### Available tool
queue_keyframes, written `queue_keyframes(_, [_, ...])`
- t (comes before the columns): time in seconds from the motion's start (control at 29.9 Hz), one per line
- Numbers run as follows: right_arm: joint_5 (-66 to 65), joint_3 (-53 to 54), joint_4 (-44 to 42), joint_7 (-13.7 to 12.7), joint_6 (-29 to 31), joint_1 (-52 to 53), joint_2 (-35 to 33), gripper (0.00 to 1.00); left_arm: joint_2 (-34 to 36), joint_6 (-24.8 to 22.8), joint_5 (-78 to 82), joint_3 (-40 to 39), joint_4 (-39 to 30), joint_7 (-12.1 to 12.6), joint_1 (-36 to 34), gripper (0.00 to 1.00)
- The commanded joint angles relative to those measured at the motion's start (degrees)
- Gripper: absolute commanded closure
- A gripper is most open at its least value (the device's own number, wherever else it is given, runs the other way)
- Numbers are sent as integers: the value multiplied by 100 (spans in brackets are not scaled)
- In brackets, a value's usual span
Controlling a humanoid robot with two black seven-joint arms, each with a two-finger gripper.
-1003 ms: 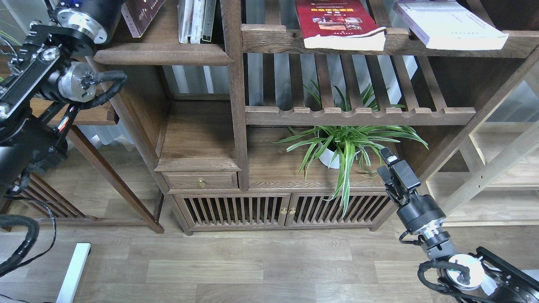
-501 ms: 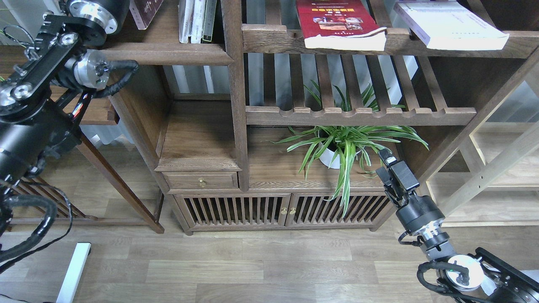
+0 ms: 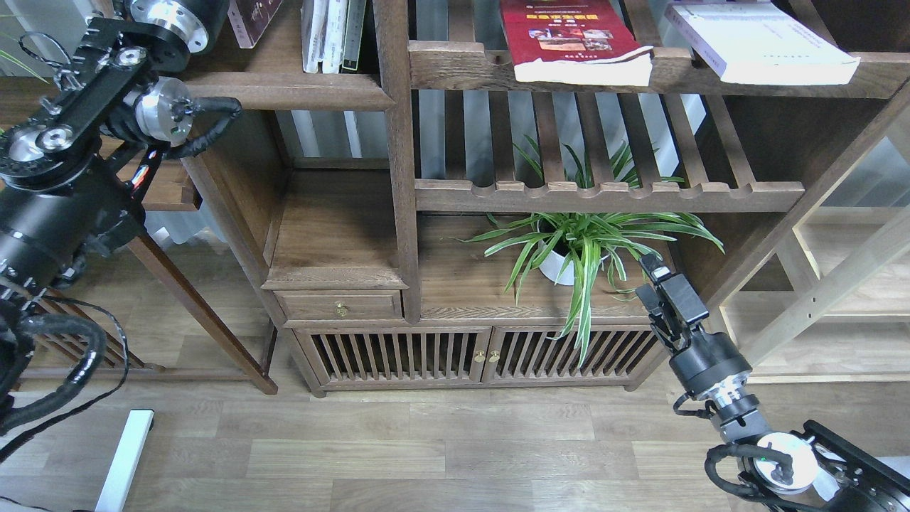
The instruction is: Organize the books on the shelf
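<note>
The dark maroon book (image 3: 250,16) shows only as a corner at the top edge, above the left end of the solid dark-brown shelf (image 3: 284,91). My left arm (image 3: 153,107) reaches up past the top edge there, and its gripper is out of view. The red book with the yellow title band (image 3: 569,39) lies flat on the upper slatted rack and overhangs its front rail. The white, pale lavender book (image 3: 761,43) lies flat to its right. My right gripper (image 3: 657,281) hangs low beside the plant and holds nothing. Its fingers overlap in this view.
Several pale books (image 3: 330,35) stand upright at the right end of the solid shelf. A potted spider plant (image 3: 579,245) stands under the lower slatted rack (image 3: 604,192). A drawer (image 3: 340,306) and slatted cabinet doors (image 3: 469,352) sit below. A light wooden frame (image 3: 839,277) stands at right.
My left arm has swung to the right toward the top-left shelf. The maroon book has moved with it, partly out of view. The right arm has barely moved.
</note>
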Motion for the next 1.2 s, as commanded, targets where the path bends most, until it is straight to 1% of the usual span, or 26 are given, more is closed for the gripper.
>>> queue_keyframes(0.0, [0,6,0,-1,0,-21,0,2,-35,6,-47,77,77,-60,-12,98])
queue_keyframes(0.1, [0,6,0,-1,0,-39,-9,2,-27,6,-47,86,121,-131,-12,98])
queue_keyframes(0.5, [0,32,0,-1,0,-127,-35,2,-141,6,-47,218,332,-157,-12,98])
queue_keyframes(0.67, [0,23,0,-1,0,-127,-61,2,-176,6,-47,235,455,-254,-29,96])
queue_keyframes(0.84, [0,23,0,-1,0,-144,-61,2,-185,6,-47,235,499,-263,-38,97])
queue_keyframes(0.94, [0,23,0,-1,0,-144,-61,2,-220,6,-74,253,586,-315,-38,98])
queue_keyframes(1.17, [0,23,0,-1,0,-153,-88,2,-369,-3,-179,349,850,-368,-144,97])
